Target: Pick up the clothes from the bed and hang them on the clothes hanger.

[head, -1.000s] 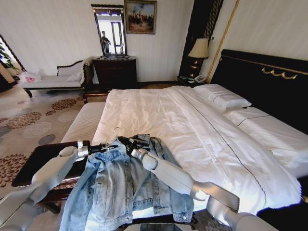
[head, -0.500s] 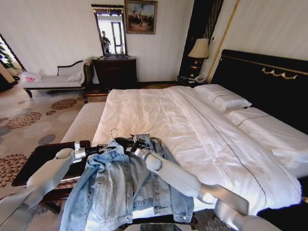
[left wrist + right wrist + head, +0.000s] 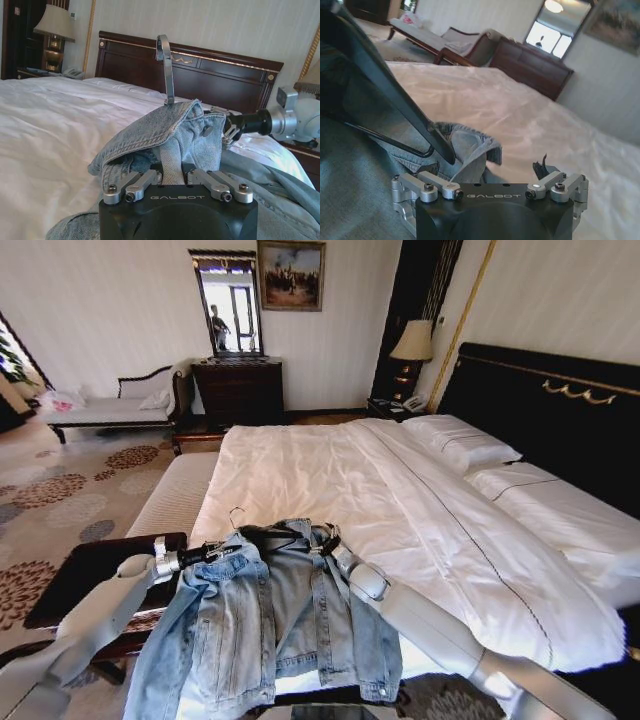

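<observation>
I can read only one word in my views, and it is the brand "GALBOT". In the left wrist view it stands in pale letters on the black housing of the left hand (image 3: 174, 176), just below the metal finger links. In the right wrist view I see the same word on the black housing of the right hand (image 3: 490, 187), again under the finger links. In the head view I find no text, label or number that I can read.
</observation>
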### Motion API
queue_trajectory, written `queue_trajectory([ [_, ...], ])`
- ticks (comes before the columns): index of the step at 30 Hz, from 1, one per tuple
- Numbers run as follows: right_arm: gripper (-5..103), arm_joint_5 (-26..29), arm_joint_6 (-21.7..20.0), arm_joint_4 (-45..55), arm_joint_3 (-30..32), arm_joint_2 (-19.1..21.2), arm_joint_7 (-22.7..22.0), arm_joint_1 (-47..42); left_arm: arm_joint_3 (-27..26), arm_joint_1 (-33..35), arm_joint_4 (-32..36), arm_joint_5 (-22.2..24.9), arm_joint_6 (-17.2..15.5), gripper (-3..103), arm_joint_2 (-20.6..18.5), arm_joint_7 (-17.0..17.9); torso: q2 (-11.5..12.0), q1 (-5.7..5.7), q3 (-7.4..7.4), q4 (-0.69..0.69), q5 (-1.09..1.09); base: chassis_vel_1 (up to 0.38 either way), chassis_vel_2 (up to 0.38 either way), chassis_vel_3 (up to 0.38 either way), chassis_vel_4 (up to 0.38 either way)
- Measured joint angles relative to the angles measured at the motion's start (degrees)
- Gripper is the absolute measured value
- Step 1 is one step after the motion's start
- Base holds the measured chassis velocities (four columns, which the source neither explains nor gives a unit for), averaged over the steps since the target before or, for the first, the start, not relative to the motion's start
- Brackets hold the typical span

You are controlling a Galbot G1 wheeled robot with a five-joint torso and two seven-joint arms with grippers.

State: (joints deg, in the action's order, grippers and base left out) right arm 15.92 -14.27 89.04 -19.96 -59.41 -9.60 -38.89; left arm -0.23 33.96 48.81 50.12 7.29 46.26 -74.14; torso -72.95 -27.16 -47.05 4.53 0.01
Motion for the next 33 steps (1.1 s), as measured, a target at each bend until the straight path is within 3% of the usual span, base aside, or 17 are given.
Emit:
queue_trajectory([
  [4, 103, 4.35, -0.79, -2.71, -0.3, -3.41, -1.12, 1.43, -0.91, 1.05, 0.79, -0.09, 0.01, 16, -0.2, -0.01, 0.01, -0.01, -0.01, -0.02, -0.02, 0.0, 0.0, 0.0, 0.0],
  [6, 100, 6.31, -1.21, -4.38, -0.93, -5.67, -1.56, 2.58, -1.12, 1.43, 1.07, -0.16, 0.01, 16, -0.39, 0.0, 0.01, -0.01, -0.01, -0.02, -0.01, 0.0, 0.0, 0.0, 0.0],
  [7, 95, 7.33, -1.34, -6.45, -1.57, -8.25, -1.91, 3.96, -1.29, 1.68, 1.12, -0.27, 0.01, 16, -0.67, 0.02, 0.01, -0.02, -0.01, -0.04, -0.02, 0.0, 0.0, 0.0, 0.0],
  [11, 86, 8.82, -1.93, -8.78, -2.27, -11.12, -2.6, 5.62, -1.52, 1.91, 1.11, -0.35, -0.04, 16, -1.0, 0.03, 0.01, -0.02, -0.01, -0.04, -0.02, 0.0, 0.0, 0.0, 0.0],
  [16, 66, 9.76, -2.2, -10.65, -2.17, -12.68, -3.63, 6.47, -1.9, 2.18, 1.06, -0.43, -0.05, 16, -1.06, 0.02, 0.01, -0.02, -0.01, -0.02, -0.02, 0.0, 0.0, 0.0, 0.0],
  [21, 68, 9.33, -2.16, -10.66, -1.59, -12.47, -4.32, 6.57, -2.02, 2.48, 1.29, -0.45, -0.06, 16, -1.16, -0.01, 0.01, -0.02, -0.01, -0.02, -0.02, 0.0, 0.0, 0.0, 0.0],
  [23, 73, 8.83, -1.94, -10.29, -1.19, -12.2, -4.45, 6.55, -2.03, 2.49, 1.26, -0.45, -0.06, 16, -1.16, -0.01, 0.01, -0.02, -0.01, -0.02, -0.02, 0.0, 0.0, 0.0, 0.0],
  [25, 89, 8.38, -1.79, -8.1, -0.17, -10.94, -5.05, 6.07, -2.04, 2.29, 0.61, -0.45, -0.1, 16, -0.95, -0.02, 0.01, -0.02, -0.01, -0.02, -0.02, 0.0, 0.0, 0.0, 0.0],
  [27, 89, 8.36, -1.9, -7.85, -0.05, -10.66, -5.21, 5.97, -2.04, 2.26, 0.54, -0.45, -0.11, 16, -0.92, -0.02, 0.01, -0.02, -0.01, -0.02, -0.02, 0.0, 0.0, 0.0, 0.0],
  [29, 98, 8.54, -2.47, -7.55, 0.25, -9.67, -5.61, 5.54, -2.04, 2.18, 0.4, -0.42, -0.14, 16, -0.83, -0.03, 0.01, -0.02, -0.01, -0.02, -0.01, 0.0, 0.0, 0.0, 0.0],
  [33, 100, 9.6, -3.08, -8.38, 0.61, -9.44, -5.87, 5.06, -2.04, 2.17, 0.32, -0.37, -0.18, 16, -0.61, -0.03, 0.01, -0.02, -0.01, -0.02, 0.0, 0.0, 0.0, 0.0, 0.0],
])
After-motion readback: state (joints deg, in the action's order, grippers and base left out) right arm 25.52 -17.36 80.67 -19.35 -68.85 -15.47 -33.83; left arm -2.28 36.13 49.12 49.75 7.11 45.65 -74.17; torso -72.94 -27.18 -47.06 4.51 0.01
